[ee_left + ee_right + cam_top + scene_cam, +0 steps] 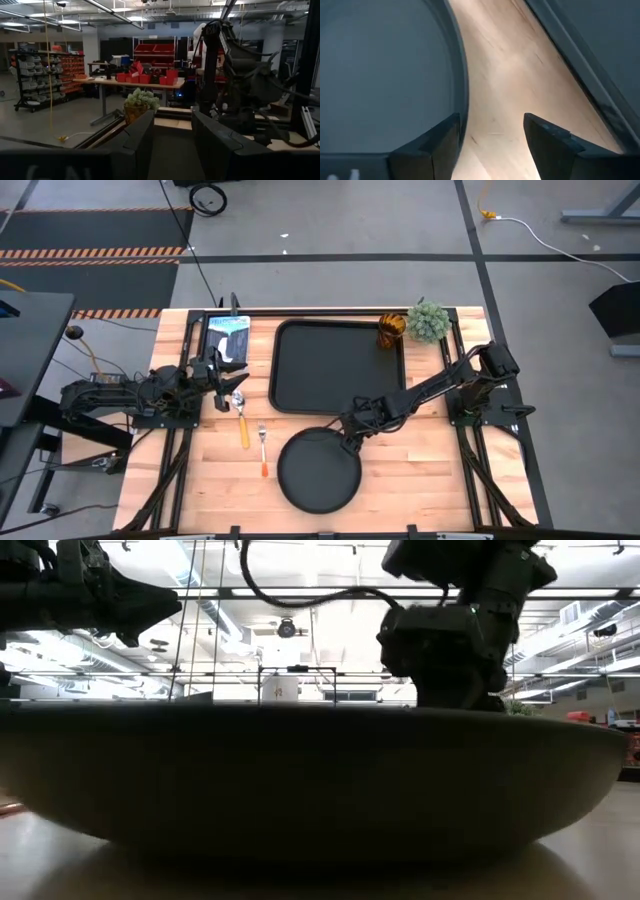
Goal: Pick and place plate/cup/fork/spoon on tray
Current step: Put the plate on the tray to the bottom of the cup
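The round black plate [318,470] lies on the table near the front edge and fills the low view [320,780]. The black tray [300,370] lies behind it. The amber cup [390,330] stands at the tray's far right corner. The spoon [240,415] and the fork [262,448] lie on the wood left of the plate. My right gripper [350,442] is open, low over the plate's far right rim [462,90]; one finger [442,140] is at the rim, the other over bare wood. My left gripper [232,372] is open and empty, left of the tray above the spoon's bowl. My right gripper has one finger [442,140] at the plate's far right rim [464,107], coming slanting down from the table's right. I cannot tell whether it touches the rim. The plate lies flat on the table.
A green fuzzy potted plant [428,322] stands right of the cup at the far right. A blue and white flat item [228,338] lies at the far left. A strip of bare wood [520,100] runs between the plate and the tray's near edge [580,65].
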